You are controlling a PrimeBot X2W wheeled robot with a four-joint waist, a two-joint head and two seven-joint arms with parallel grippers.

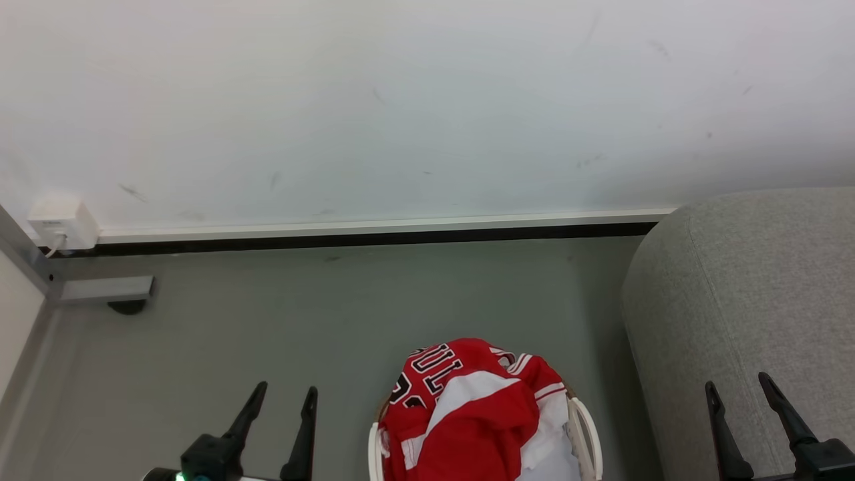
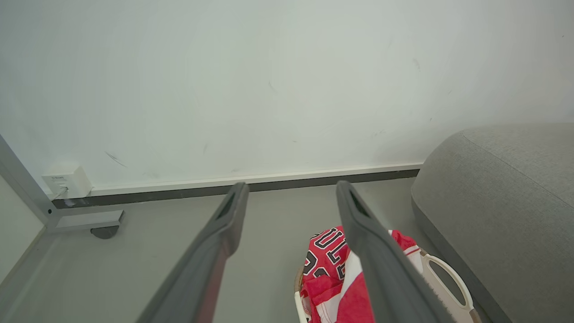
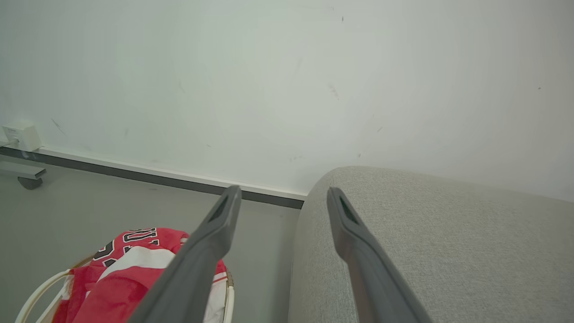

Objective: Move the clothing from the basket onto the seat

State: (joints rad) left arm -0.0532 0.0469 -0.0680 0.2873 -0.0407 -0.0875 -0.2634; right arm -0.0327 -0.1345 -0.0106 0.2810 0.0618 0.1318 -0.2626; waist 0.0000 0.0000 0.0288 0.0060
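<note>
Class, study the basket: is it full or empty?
Full: red clothing is heaped higher than the rim of the basket.

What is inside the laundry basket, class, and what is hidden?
Red clothing with white trim and black-and-white lettering fills the basket, heaped above its rim. Anything beneath the heap, and the basket's bottom, is covered.

Crumpled red clothing (image 1: 467, 407) with white panels and striped trim, black-and-white letters and numerals showing on the far side. Heaped in a white laundry basket (image 1: 591, 427) with loop handles and a brown rim, mounded well above that rim. Upright on the floor, just beside the rounded arm of a light grey woven sofa (image 1: 748, 294), to its left.
</note>
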